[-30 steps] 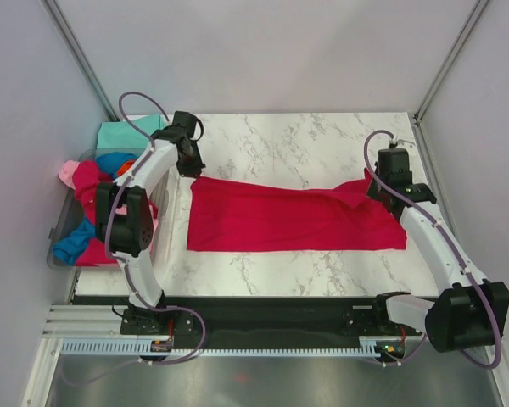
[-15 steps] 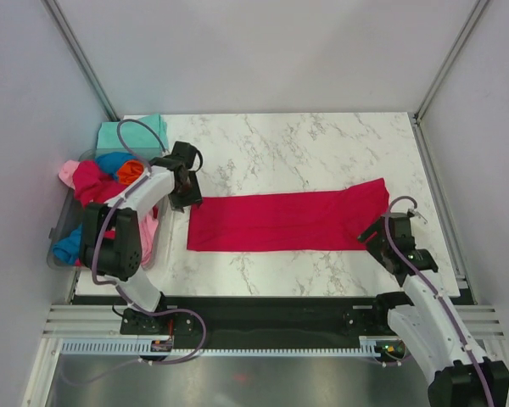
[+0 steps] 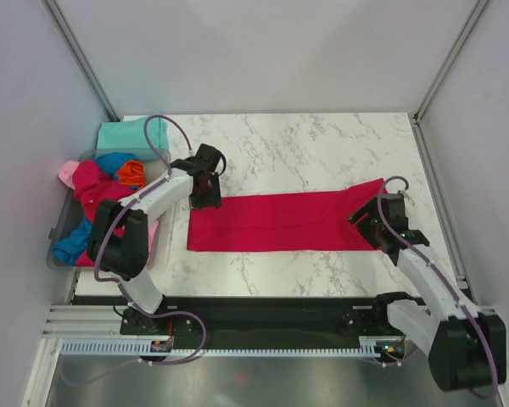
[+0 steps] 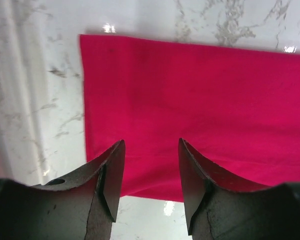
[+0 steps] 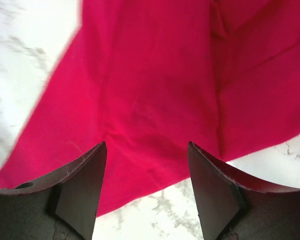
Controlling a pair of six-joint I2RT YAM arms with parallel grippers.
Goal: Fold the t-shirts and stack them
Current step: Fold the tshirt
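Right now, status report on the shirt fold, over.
Left gripper open, right gripper open, both empty. Red shirt flat, folded in a long strip. Nothing on it.

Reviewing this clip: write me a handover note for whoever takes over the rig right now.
Left gripper: open, empty, over the red shirt's left end.
Right gripper: open, empty, over its right end.
The red shirt lies on the table as a long strip.
Teal shirt lies behind the bin; other shirts heaped in it.
Done: one lengthwise fold, it seems. Left: fold it crosswise, stack, then the rest.

Overhead and 2 close wrist views share t-shirt [image 3: 280,222].
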